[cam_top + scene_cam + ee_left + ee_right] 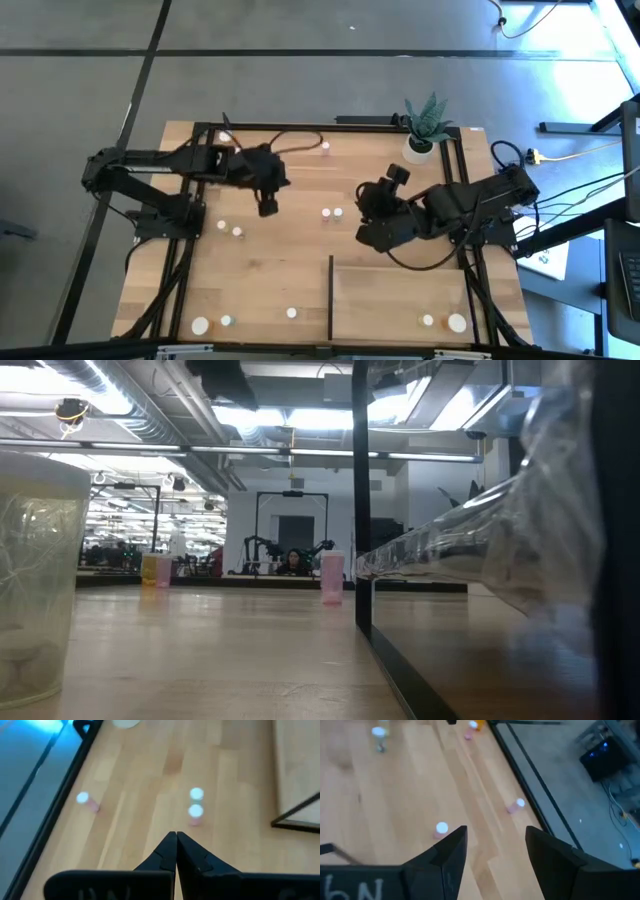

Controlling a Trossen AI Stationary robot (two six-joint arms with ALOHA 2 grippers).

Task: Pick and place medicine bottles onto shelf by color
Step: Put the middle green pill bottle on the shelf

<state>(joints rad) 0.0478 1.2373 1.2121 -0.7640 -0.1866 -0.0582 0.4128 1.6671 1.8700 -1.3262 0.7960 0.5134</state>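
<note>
Small white-capped bottles stand scattered on the table. A pair (332, 213) stands mid-table; it also shows in the left wrist view (195, 811). A pink bottle (325, 149) stands upright near the far edge. Two bottles (230, 229) stand at the left and three (226, 321) along the near edge. The light-wood shelf (400, 290), with its dark upright edge (331, 295), lies at the near right. It carries an orange bottle (428, 320) and a larger white one (457, 322). My left gripper (268, 207) is shut and empty, left of the pair. My right gripper (364, 200) is open and empty, right of the pair.
A potted plant (425, 130) stands at the far right corner. Dark frame rails run along the table's edges (195, 200). In the low view a big translucent bottle (35, 570) stands close at the left, and the shelf's upright edge (362, 500) fills the right.
</note>
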